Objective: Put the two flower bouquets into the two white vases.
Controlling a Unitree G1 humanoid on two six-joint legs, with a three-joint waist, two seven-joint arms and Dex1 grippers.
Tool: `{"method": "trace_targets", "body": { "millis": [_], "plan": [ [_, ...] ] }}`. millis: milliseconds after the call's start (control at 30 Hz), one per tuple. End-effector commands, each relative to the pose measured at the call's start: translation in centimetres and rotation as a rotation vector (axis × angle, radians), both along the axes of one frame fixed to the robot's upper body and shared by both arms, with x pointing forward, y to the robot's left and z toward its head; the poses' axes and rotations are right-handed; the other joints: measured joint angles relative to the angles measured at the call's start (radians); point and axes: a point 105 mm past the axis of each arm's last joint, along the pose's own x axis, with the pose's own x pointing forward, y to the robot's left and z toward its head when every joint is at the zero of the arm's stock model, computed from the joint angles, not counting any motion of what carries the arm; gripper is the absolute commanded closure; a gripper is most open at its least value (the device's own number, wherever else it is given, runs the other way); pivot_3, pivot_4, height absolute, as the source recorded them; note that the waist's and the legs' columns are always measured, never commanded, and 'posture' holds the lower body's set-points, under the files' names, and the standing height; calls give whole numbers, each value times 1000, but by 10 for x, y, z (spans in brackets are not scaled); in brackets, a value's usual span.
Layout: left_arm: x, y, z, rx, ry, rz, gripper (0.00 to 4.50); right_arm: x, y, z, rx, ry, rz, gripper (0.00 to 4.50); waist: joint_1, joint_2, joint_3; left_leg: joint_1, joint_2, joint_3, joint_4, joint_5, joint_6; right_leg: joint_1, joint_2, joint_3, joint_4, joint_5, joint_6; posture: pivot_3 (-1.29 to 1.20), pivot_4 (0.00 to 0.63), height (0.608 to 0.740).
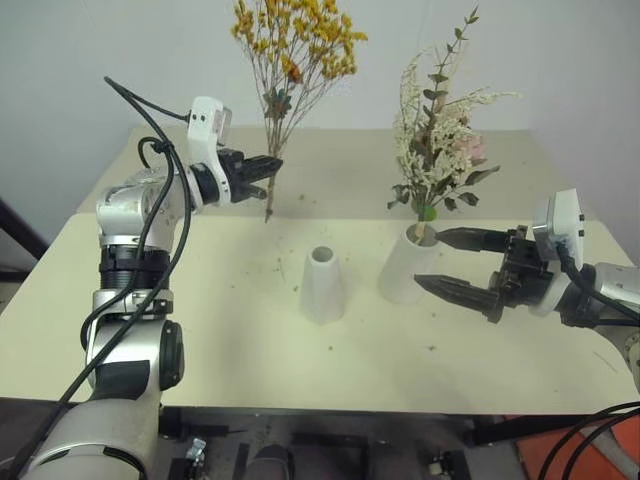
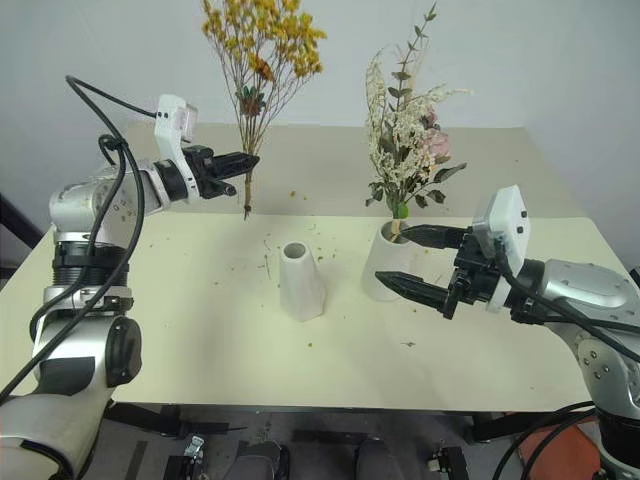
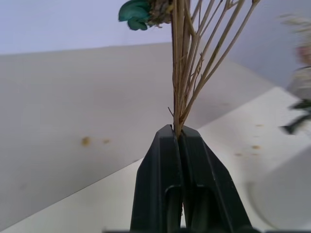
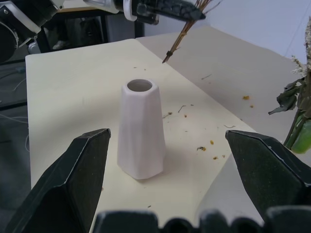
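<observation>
My left gripper (image 1: 268, 165) is shut on the thin brown stems (image 3: 187, 73) of the yellow-orange flower bouquet (image 1: 295, 45). It holds the bunch upright above the back left of the table, and the stem ends hang free over the tabletop. The white-cream flower bouquet (image 1: 435, 140), with green leaves and a pink bloom, stands in the wider white vase (image 1: 408, 268). The narrow faceted white vase (image 1: 323, 285) stands empty at mid-table, to the left of the wider one. My right gripper (image 1: 452, 265) is open and level, its fingertips close beside the wider vase on its right.
The cream table (image 1: 200, 330) carries scattered petal crumbs (image 4: 206, 145) around the vases. A second tabletop (image 1: 340, 170) adjoins it at the back, against a pale wall. Black cables loop over my left arm.
</observation>
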Motion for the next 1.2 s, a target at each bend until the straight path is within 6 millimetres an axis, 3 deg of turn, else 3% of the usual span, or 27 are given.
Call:
{"method": "trace_targets", "body": {
  "millis": [33,333,533,933,1200],
  "plan": [
    [-21,-4,26,-46,-102,-117,4475,-4,-2,10,-11,-60,2,0,0,0,0,0,0,0,0,0,0,0,0,0,0,0,0,0,150,740],
    [-59,-19,40,-162,-149,-414,4475,-4,-3,7,-26,-61,2,0,-1,0,0,2,0,0,0,0,0,2,0,0,0,0,0,0,150,740],
    [-67,-22,51,-230,-138,-490,4475,-4,-2,7,-24,-63,3,0,-2,0,0,3,0,0,0,0,0,2,0,0,0,0,0,0,150,740],
    [-75,-50,33,-212,-178,-593,4475,-7,-1,7,-24,-69,7,0,-1,0,0,3,0,0,0,0,0,3,0,0,0,0,0,0,150,740],
    [-76,-52,21,-216,-215,-614,4475,-8,0,7,-19,-73,13,0,-3,0,0,3,0,0,0,0,0,3,0,0,0,0,0,0,150,740]
  ]
}}
